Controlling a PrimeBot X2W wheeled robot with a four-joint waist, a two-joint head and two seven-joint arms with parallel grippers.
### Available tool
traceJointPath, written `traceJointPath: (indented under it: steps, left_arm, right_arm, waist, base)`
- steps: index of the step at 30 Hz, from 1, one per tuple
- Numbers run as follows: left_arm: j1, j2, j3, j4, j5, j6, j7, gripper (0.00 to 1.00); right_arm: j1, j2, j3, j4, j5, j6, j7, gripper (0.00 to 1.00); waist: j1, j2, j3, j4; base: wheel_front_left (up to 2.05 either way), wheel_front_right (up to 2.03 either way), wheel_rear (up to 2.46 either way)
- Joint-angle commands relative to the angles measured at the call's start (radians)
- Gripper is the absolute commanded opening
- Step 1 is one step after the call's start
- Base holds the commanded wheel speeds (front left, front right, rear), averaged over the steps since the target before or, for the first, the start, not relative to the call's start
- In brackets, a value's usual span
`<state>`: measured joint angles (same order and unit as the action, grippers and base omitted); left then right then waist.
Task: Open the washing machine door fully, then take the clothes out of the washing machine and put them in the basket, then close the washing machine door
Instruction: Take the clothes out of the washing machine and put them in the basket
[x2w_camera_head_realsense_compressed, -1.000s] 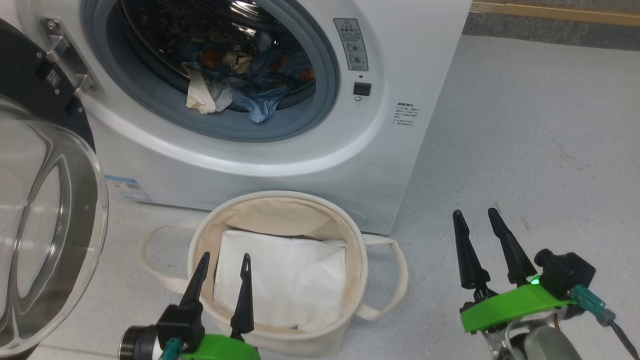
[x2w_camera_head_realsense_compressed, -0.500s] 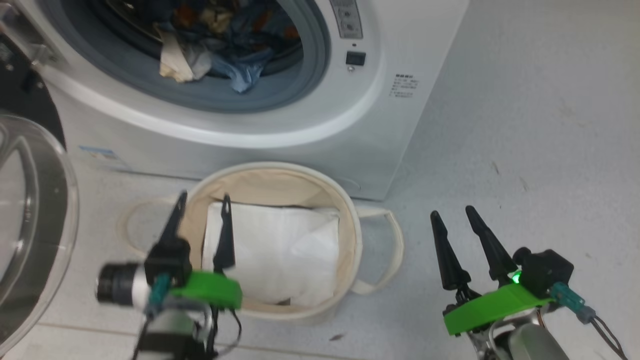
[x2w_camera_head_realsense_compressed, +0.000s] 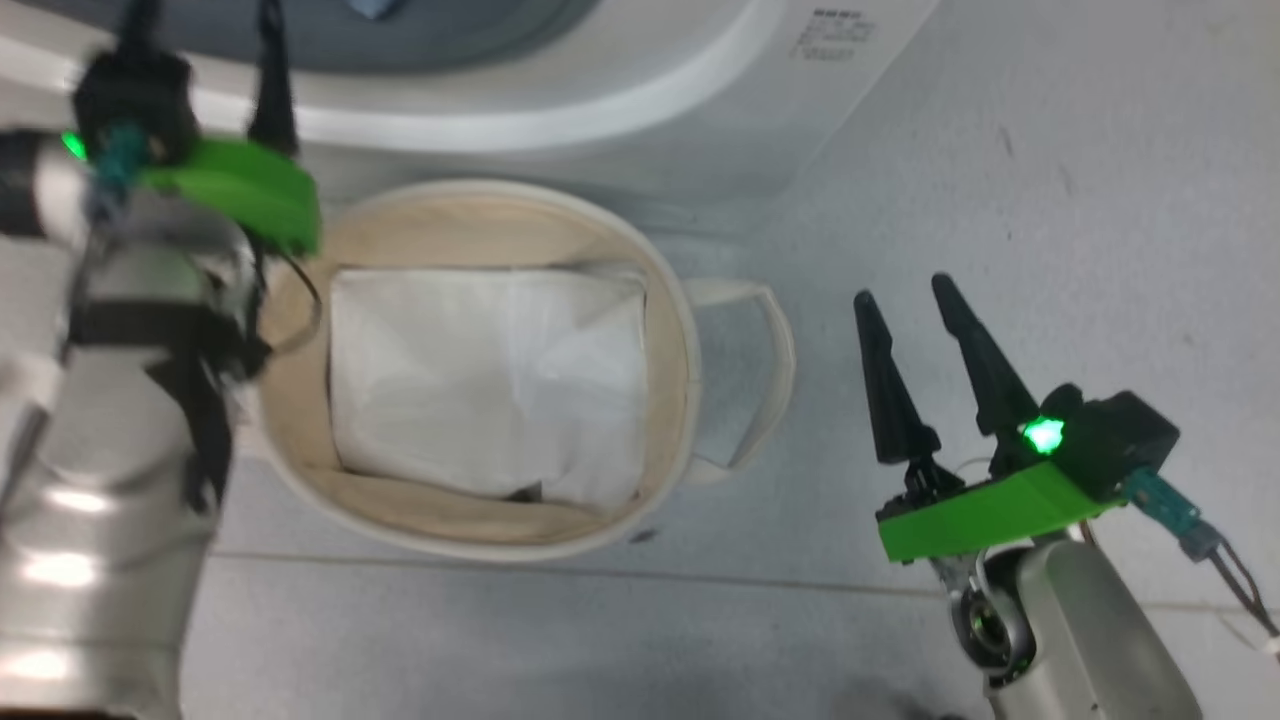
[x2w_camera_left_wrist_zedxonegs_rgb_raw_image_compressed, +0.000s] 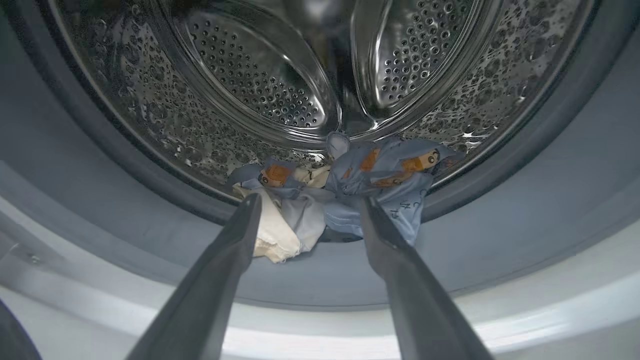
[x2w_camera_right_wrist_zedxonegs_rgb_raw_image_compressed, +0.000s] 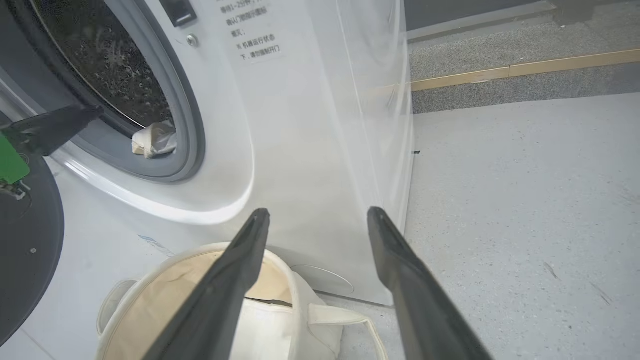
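- Step in hand: taking out the clothes (x2w_camera_left_wrist_zedxonegs_rgb_raw_image_compressed: 380, 170), heaped at the front lip of the washing machine (x2w_camera_right_wrist_zedxonegs_rgb_raw_image_compressed: 300, 125) drum, centre of the left wrist view.
- Left gripper (x2w_camera_left_wrist_zedxonegs_rgb_raw_image_compressed: 308, 200): spread wide, empty, aimed at the heap.
- Right gripper (x2w_camera_head_realsense_compressed: 902, 290): spread, empty, lower right of the head view.
- Next, likely: reach in, pinch a fold, and carry it to the basket (x2w_camera_head_realsense_compressed: 680, 330).

You're in a laundry corner: the white front-loading washing machine (x2w_camera_right_wrist_zedxonegs_rgb_raw_image_compressed: 310, 125) stands straight beyond your right fingers (x2w_camera_right_wrist_zedxonegs_rgb_raw_image_compressed: 405, 280), and its perforated steel drum (x2w_camera_left_wrist_zedxonegs_rgb_raw_image_compressed: 260, 85) opens past your left fingers (x2w_camera_left_wrist_zedxonegs_rgb_raw_image_compressed: 225, 270). The canvas basket (x2w_camera_right_wrist_zedxonegs_rgb_raw_image_compressed: 150, 300) sits just below the right fingertips. Speckled grey floor (x2w_camera_right_wrist_zedxonegs_rgb_raw_image_compressed: 525, 200) runs off to their right, up to a wood-coloured strip (x2w_camera_right_wrist_zedxonegs_rgb_raw_image_compressed: 525, 67).
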<state>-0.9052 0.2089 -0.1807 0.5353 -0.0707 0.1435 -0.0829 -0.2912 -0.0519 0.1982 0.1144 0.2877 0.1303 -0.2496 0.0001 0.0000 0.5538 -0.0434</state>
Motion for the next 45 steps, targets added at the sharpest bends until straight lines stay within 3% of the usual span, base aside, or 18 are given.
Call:
traceJointPath:
  steps: [1, 6, 13, 22, 30, 31, 32, 42, 45]
  left_arm:
    - [-0.045, 0.057, 0.035, -0.005, 0.013, 0.006, 0.016, 1.00]
    - [-0.173, 0.110, 0.051, 0.079, 0.033, 0.028, 0.059, 1.00]
    - [-0.306, 0.137, 0.036, 0.200, 0.069, 0.063, 0.079, 1.00]
    - [-0.433, 0.180, -0.014, 0.360, 0.156, 0.149, 0.106, 1.00]
    - [-0.484, 0.162, -0.054, 0.442, 0.172, 0.147, 0.089, 0.98]
    - [-0.488, 0.159, -0.057, 0.451, 0.172, 0.146, 0.088, 0.07]
    - [-0.491, 0.156, -0.061, 0.461, 0.172, 0.144, 0.087, 0.00]
    - [-0.501, 0.133, -0.068, 0.509, 0.143, 0.137, 0.005, 0.00]
    - [-0.488, 0.122, -0.057, 0.495, 0.123, 0.150, -0.077, 0.00]
  right_arm:
    - [-0.008, 0.002, 0.018, -0.037, -0.001, 0.000, -0.012, 1.00]
    - [-0.038, 0.002, 0.010, -0.053, 0.013, 0.000, -0.012, 1.00]
    - [-0.053, 0.002, 0.000, -0.059, 0.029, 0.000, -0.012, 1.00]
    - [-0.059, 0.002, 0.001, -0.067, 0.034, 0.000, -0.012, 1.00]
    - [-0.059, 0.002, 0.000, -0.065, 0.036, 0.000, -0.012, 1.00]
    - [-0.059, 0.002, 0.000, -0.065, 0.036, 0.000, -0.012, 1.00]
    - [-0.059, 0.002, -0.001, -0.066, 0.035, 0.000, -0.012, 1.00]
    - [-0.055, 0.002, -0.005, -0.059, 0.026, 0.000, -0.012, 1.00]
    - [-0.053, 0.002, 0.000, -0.057, 0.025, 0.000, -0.012, 1.00]
  waist:
    - [-0.0001, 0.0000, 0.098, -0.035]
    - [-0.0001, 0.0000, 0.162, -0.065]
    - [-0.0001, 0.0000, 0.196, -0.079]
    - [-0.0001, 0.0000, 0.216, -0.099]
    - [-0.0001, 0.0000, 0.222, -0.104]
    - [-0.0001, 0.0000, 0.222, -0.103]
    - [-0.0001, 0.0000, 0.222, -0.102]
    - [-0.0001, 0.0000, 0.200, -0.089]
    - [-0.0001, 0.0000, 0.175, -0.086]
  base:
    - [0.00, 0.00, 0.00]
    - [0.00, 0.00, 0.00]
    - [0.00, 0.00, 0.00]
    - [0.00, 0.00, 0.00]
    - [0.00, 0.00, 0.00]
    - [0.00, 0.00, 0.00]
    - [0.00, 0.00, 0.00]
    - [0.00, 0.00, 0.00]
    - [0.00, 0.00, 0.00]
